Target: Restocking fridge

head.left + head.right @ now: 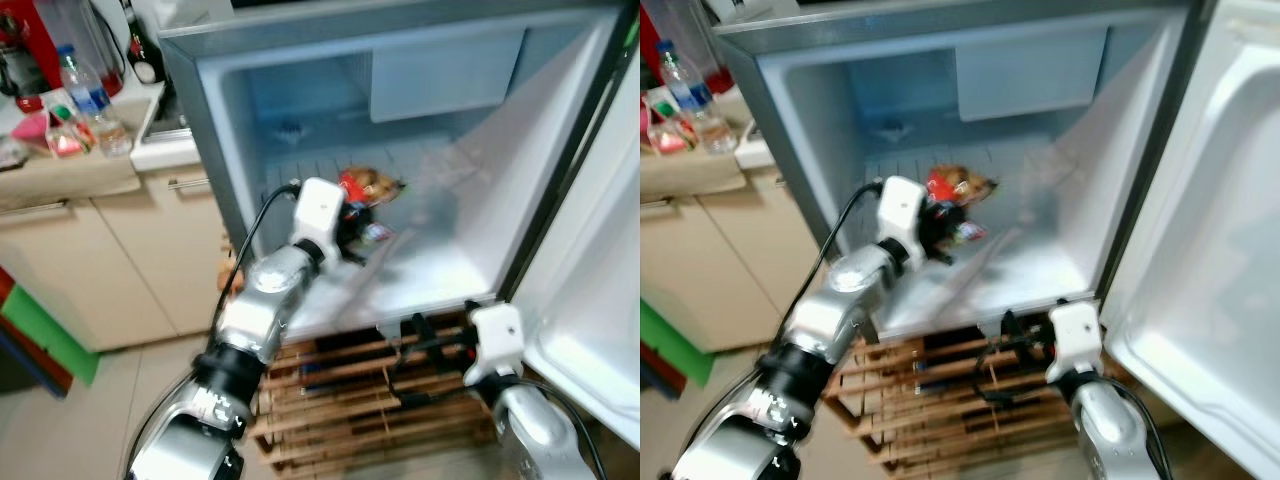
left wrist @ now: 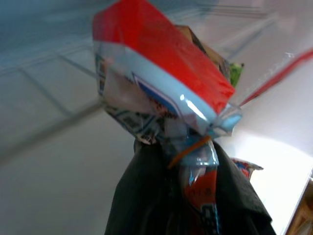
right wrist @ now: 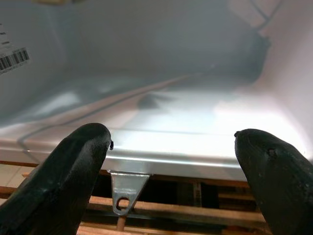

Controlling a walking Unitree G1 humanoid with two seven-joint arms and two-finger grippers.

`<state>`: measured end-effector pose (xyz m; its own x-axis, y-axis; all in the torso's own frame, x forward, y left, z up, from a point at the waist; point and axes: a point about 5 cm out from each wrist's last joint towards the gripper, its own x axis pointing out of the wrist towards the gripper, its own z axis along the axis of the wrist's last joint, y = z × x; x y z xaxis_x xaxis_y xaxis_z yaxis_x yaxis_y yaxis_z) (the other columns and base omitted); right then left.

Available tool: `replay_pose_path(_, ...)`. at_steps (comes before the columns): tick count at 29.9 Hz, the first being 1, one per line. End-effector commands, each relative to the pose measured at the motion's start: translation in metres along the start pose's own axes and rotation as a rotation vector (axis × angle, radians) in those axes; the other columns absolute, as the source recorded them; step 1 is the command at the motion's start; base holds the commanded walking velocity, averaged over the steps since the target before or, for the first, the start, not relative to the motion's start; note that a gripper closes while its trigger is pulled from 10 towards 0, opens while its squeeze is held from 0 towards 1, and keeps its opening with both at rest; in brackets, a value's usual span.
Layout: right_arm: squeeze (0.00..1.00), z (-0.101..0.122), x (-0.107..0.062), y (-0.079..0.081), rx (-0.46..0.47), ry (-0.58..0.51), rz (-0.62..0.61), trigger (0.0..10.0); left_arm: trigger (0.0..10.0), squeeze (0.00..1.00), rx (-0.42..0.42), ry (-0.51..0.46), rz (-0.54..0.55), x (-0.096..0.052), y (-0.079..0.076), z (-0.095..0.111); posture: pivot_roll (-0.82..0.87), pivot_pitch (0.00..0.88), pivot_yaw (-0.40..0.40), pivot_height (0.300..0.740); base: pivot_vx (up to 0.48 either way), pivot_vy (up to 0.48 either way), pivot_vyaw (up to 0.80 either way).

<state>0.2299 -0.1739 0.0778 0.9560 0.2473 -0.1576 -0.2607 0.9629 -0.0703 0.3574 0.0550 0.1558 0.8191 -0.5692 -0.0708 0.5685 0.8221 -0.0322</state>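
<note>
Nearest you, the right gripper [image 3: 171,161] sits fingers spread wide, just before the fridge [image 1: 240,150] floor's front lip, above a wooden rack [image 1: 380,400]. Your left gripper [image 1: 350,230] reaches inside, clamped on a red-and-white snack packet [image 2: 161,93].

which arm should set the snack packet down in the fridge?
Left. The left gripper is already inside the open grey fridge, shut on the red and white plastic snack packet. The right gripper is open and holds nothing, low at the fridge's front edge.
</note>
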Motion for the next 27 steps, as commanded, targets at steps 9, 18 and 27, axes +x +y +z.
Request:
replay_pose_path(9,0.00,0.000,-0.012,0.007,0.011,0.011,0.016,10.0,10.0,0.00,-0.168,0.291,0.039,0.002,0.023,-0.032,-0.25,0.000,0.119,0.740,0.000,0.000,0.00)
replay_pose_path(18,0.00,0.005,-0.027,0.016,0.014,0.014,0.022,10.0,10.0,0.00,-0.278,0.272,0.150,0.016,0.005,-0.044,-0.28,0.062,0.120,0.740,0.000,0.000,0.00)
replay_pose_path(27,0.00,0.012,-0.052,0.020,-0.004,0.037,0.012,10.0,10.0,0.00,-0.427,0.155,0.213,0.036,-0.038,-0.037,-0.36,0.143,0.127,0.740,0.000,0.000,0.00)
